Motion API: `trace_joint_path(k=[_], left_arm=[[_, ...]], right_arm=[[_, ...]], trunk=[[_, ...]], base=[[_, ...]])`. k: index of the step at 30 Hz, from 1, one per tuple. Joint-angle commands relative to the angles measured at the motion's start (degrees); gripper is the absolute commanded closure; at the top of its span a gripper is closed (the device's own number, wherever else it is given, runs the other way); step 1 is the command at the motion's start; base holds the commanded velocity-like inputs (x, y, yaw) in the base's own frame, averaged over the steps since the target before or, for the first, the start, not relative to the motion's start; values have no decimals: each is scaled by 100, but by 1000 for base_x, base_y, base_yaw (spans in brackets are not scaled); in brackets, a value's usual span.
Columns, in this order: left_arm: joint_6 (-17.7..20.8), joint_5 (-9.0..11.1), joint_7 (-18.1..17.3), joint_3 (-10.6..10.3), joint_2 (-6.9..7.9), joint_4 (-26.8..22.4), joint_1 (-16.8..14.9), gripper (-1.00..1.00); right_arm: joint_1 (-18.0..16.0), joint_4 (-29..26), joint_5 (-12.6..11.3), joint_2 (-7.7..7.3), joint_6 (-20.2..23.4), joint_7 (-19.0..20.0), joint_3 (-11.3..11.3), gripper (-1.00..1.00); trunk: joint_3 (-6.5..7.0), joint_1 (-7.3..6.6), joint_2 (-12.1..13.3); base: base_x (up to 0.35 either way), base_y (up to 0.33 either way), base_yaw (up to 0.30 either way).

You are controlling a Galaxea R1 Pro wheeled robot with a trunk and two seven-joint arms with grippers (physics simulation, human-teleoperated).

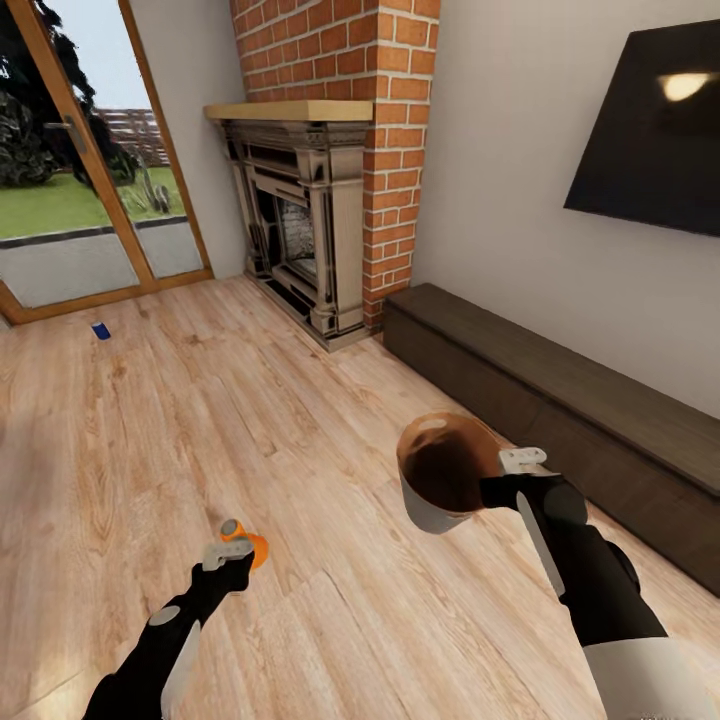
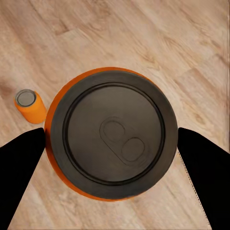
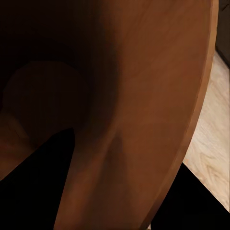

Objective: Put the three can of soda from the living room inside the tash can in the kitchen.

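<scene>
Left gripper [image 1: 232, 553] clamps an upright orange soda can [image 1: 252, 549]; right gripper [image 1: 500, 478], apparently clamped on the rim, holds the trash can [image 1: 440, 475] alongside, mouth tilted toward the robot.

I see light wood plank floor [image 1: 250, 420], a red brick chimney [image 1: 385, 120] with a carved fireplace [image 1: 300, 220], wood-framed glass doors [image 1: 90, 170] onto daylit lawn, a dark wall TV [image 1: 650, 130] and a low dark bench [image 1: 560, 410].

No readable text, labels, brands or numbers anywhere (orange can [image 2: 114, 133] top plain, unmarked).
</scene>
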Motion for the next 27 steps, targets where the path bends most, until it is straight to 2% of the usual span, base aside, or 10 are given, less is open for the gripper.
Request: trace_joint_path(k=[1, 3, 7, 11, 17, 19, 23, 27], left_arm=[[1, -2, -5, -7, 0, -19, 2, 100], [6, 3, -52, -29, -1, -66, 1, 100], [64, 15, -667, -31, 5, -166, 1, 100], [749, 29, -1895, -10, 13, -458, 6, 100], [1162, 31, -2588, -2, 16, -806, 3, 100], [1545, 33, -2939, -1, 16, -1009, 1, 100], [1945, 32, -3606, 0, 17, -1266, 1, 100], [2144, 36, -3908, 0, 17, -1462, 4, 100]], right_arm=[[-3, 18, -20, 0, -3, 10, -1, 100], [-2, 228, -15, -1, -13, 5, -1, 100], [-2, 529, -7, 1, -117, 1, -1, 100], [-2, 990, 3, 7, -482, -12, -1, 100], [-2, 1253, 5, 8, -603, -21, -1, 100], [-2, 1315, 5, 8, -626, -28, -1, 100], [-2, 1442, 7, 14, -643, -30, 5, 100], [-2, 1674, 23, 23, -796, -33, 30, 100]], trunk=[[1, 0, 0], [1, 0, 0], [1, 0, 0], [1, 0, 0], [1, 0, 0], [1, 0, 0], [1, 0, 0], [1, 0, 0]], base=[[0, 0, 0], [0, 0, 0], [0, 0, 0], [0, 0, 0], [0, 0, 0], [0, 0, 0], [0, 0, 0], [0, 0, 0]])
